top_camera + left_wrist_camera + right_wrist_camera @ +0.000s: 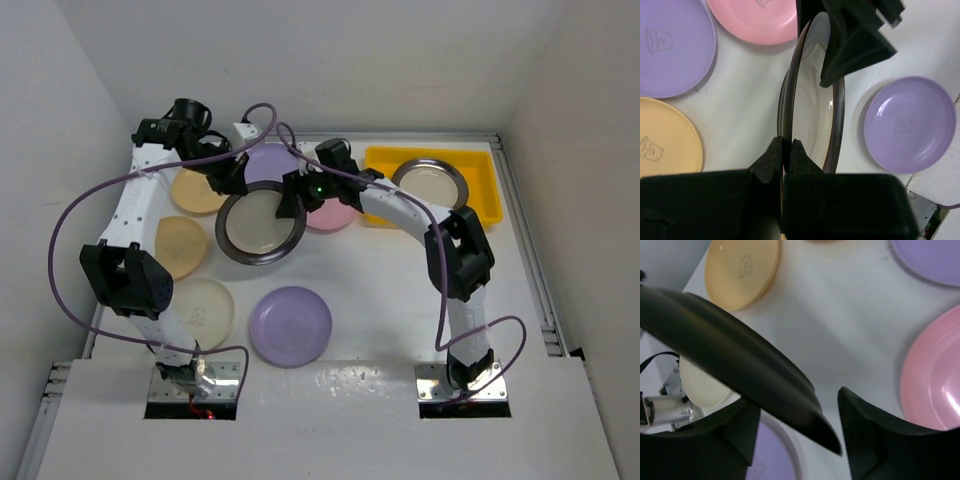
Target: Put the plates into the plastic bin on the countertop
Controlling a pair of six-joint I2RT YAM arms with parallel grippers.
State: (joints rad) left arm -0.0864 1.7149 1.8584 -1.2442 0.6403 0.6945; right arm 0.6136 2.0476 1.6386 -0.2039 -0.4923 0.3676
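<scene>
My left gripper (228,180) is shut on the rim of a dark-rimmed grey plate (260,227) and holds it tilted above the countertop (380,290). In the left wrist view the jaws (784,150) pinch that plate's edge (812,115). My right gripper (296,196) is open, and the plate's far rim (740,360) lies between its fingers (875,440) without being clamped. The yellow bin (480,190) at the back right holds a second dark-rimmed plate (430,182).
A pink plate (335,215) and a lilac plate (270,160) lie at the back. Two yellow plates (198,190) (180,245) and a cream plate (203,308) lie on the left. Another lilac plate (290,325) lies at the front centre. White walls edge the counter.
</scene>
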